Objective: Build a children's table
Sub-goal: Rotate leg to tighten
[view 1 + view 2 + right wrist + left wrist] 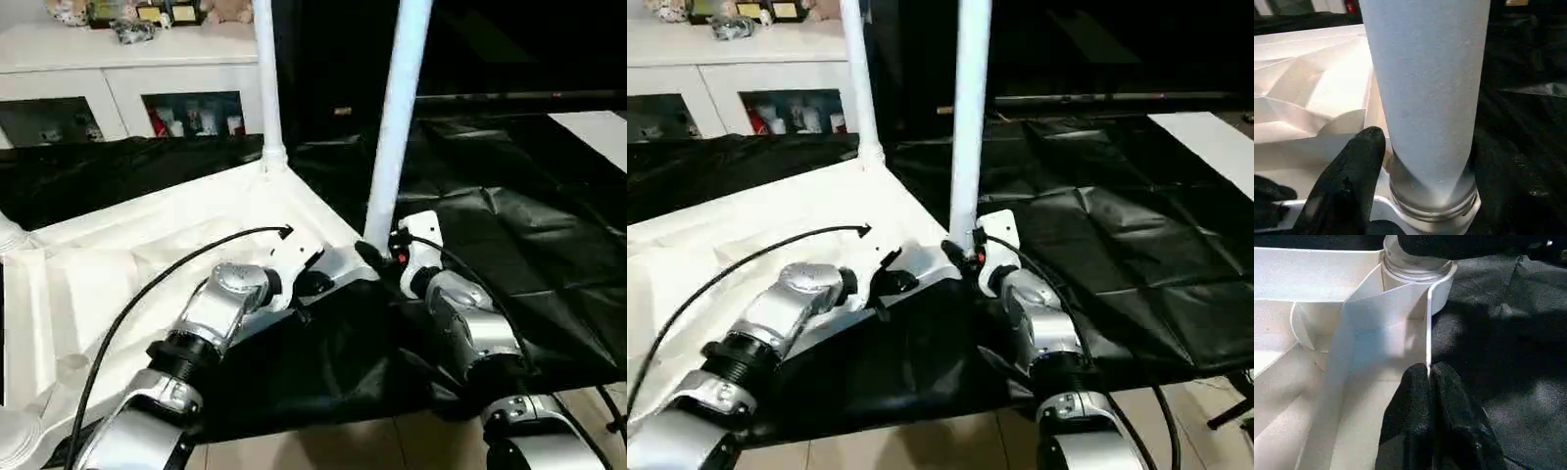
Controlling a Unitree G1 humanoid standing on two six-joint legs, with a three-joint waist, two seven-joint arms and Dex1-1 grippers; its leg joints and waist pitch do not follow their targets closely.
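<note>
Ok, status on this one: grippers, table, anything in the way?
Left gripper shut on tabletop rim. Right gripper at near leg's base, grip unclear. Tabletop upside down, far leg standing. Nothing blocking.

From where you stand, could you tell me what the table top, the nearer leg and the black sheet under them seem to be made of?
Table top: probably moulded plastic, white and smooth; thin ribs and walls show on its upturned underside.
Nearer leg: likely a plastic tube, white with a matte, finely grained surface in the right wrist view; its threaded end looks glossier.
Black sheet: thin plastic film or coated fabric, judging by its creases and dull sheen.
</note>
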